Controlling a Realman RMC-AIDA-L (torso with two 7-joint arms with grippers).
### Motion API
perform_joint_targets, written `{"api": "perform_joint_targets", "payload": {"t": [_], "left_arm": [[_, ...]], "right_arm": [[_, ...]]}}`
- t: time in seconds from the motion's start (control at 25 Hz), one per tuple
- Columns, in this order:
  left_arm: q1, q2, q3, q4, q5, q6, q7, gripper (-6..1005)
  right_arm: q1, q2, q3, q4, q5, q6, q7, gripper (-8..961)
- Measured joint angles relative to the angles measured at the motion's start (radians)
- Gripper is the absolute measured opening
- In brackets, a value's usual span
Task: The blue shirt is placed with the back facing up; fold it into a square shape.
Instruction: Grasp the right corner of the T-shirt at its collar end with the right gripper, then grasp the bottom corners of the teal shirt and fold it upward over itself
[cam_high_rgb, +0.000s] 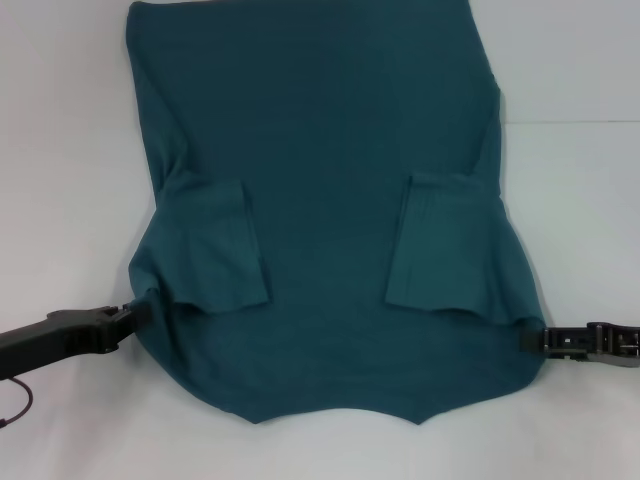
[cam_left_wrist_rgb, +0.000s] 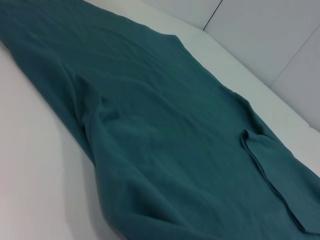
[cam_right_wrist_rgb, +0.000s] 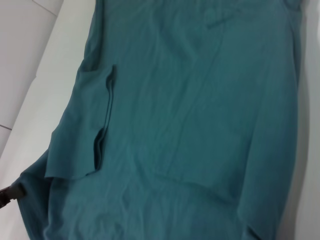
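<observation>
The blue shirt (cam_high_rgb: 320, 200) lies spread on the white table, its neckline edge nearest me. Both short sleeves are folded inward onto the body, one (cam_high_rgb: 215, 245) on the left and one (cam_high_rgb: 440, 245) on the right. My left gripper (cam_high_rgb: 140, 312) is shut on the shirt's left edge just below the folded sleeve. My right gripper (cam_high_rgb: 528, 338) is open at the right edge at about the same height. The cloth near the left grip is drawn into a small peak. The shirt fills the left wrist view (cam_left_wrist_rgb: 165, 135) and the right wrist view (cam_right_wrist_rgb: 200, 125).
The white table (cam_high_rgb: 60, 150) shows bare on both sides of the shirt and along the near edge. A seam line in the surface runs at the far right (cam_high_rgb: 570, 122). The left gripper's dark tip shows far off in the right wrist view (cam_right_wrist_rgb: 6, 195).
</observation>
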Motion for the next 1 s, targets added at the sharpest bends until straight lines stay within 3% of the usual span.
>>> {"api": "perform_joint_targets", "payload": {"t": [0.16, 0.56, 0.68, 1.0], "left_arm": [[0.0, 0.0, 0.0, 0.001, 0.0, 0.0, 0.0, 40], [0.0, 0.001, 0.0, 0.002, 0.0, 0.0, 0.0, 41], [0.0, 0.001, 0.0, 0.002, 0.001, 0.0, 0.0, 40], [0.014, 0.003, 0.0, 0.011, 0.007, 0.019, -0.012, 40]], "right_arm": [[-0.003, 0.003, 0.0, 0.003, 0.0, 0.003, -0.001, 798], [-0.012, 0.009, 0.004, -0.007, 0.003, 0.005, -0.011, 327], [-0.014, 0.008, 0.018, -0.001, 0.003, 0.005, -0.036, 86], [-0.031, 0.01, 0.047, 0.007, 0.002, 0.001, -0.09, 35]]}}
